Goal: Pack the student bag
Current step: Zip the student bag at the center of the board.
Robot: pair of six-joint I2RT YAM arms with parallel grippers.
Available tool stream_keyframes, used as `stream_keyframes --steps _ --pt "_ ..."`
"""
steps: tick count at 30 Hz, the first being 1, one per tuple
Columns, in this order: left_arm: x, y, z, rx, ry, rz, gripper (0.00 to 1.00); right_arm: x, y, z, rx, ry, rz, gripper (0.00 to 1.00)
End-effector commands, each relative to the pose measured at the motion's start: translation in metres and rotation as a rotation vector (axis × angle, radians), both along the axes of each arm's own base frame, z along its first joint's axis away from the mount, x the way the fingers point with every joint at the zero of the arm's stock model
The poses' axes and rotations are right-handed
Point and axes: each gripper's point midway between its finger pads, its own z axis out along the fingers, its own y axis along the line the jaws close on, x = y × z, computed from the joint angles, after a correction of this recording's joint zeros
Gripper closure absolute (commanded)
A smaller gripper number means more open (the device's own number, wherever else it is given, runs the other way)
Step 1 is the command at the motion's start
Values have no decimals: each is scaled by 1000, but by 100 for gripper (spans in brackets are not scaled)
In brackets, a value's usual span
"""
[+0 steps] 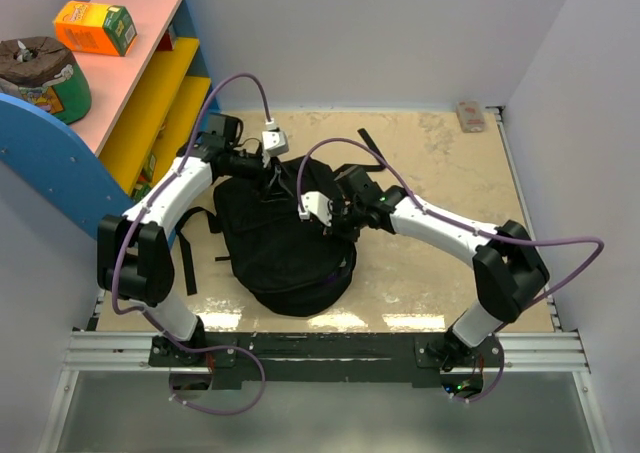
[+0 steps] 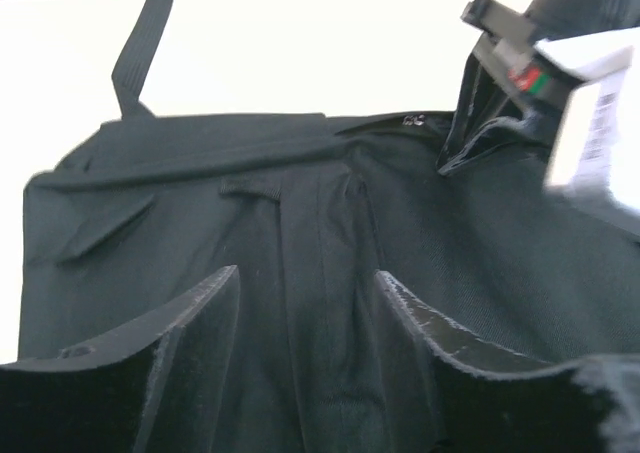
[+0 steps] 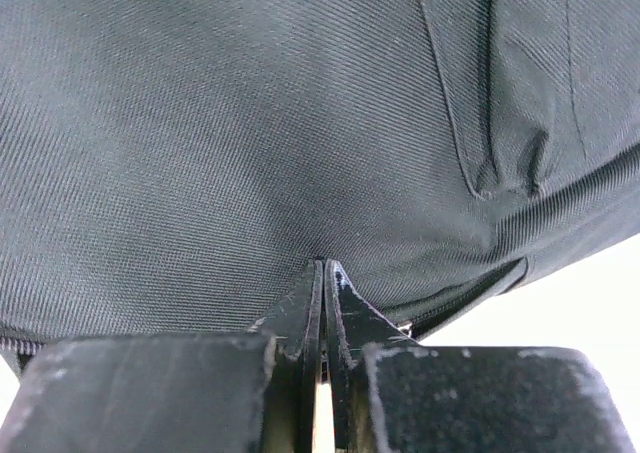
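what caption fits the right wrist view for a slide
Right gripper shut, fingertips pinching a fold of the black student bag.

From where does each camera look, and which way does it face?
Top: above and behind the arms, facing down at the table and black bag; both arms show.
Left wrist: on the left arm, facing the bag past its open left hand.
Right wrist: on the right arm, close to the bag, right hand shut on its fabric.
Shared: all three show the bag.
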Motion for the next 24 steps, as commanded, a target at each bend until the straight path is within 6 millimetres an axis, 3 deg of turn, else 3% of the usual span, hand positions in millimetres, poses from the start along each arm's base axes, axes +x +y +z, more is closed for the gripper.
stream_keyframes --steps 1,2,3,6,7,8,9,10,11,12,14,17,24 --pt "-6 -32 35 -67 -135 -167 18 3 -5 13 14 -14 -102 100" --pt "-7 -38 29 -62 -125 -195 4 6 -6 15 23 -23 -133 100" --pt "-11 -50 36 -65 -147 -240 0 3 -9 18 34 -31 -145 100" --pt "-14 -69 21 -35 -125 -301 0 -4 -10 31 119 -44 -188 100" --pt "-8 -73 22 -27 -150 -311 0 -8 -10 54 195 -69 -205 100" --pt "-2 -76 12 -24 -129 -313 0 -14 -3 64 259 -67 -180 100" --pt "1 -78 9 -28 -120 -317 0 -23 -7 62 279 -55 -177 100" --pt "0 -81 11 -33 -121 -350 0 -30 -9 76 332 -58 -196 100" --pt "0 -83 -3 -29 -92 -379 0 -30 -8 84 377 -70 -206 100" --pt "0 -90 1 -34 -114 -413 0 -36 -11 77 382 -57 -212 100" --pt "-10 -94 -15 -8 -94 -481 0 -39 -13 80 414 -59 -227 100" --pt "-22 -102 -29 27 -121 -572 0 -42 -19 69 385 -44 -241 100" --pt "-45 -131 -48 88 -144 -716 0 -37 -16 75 395 -56 -247 100"
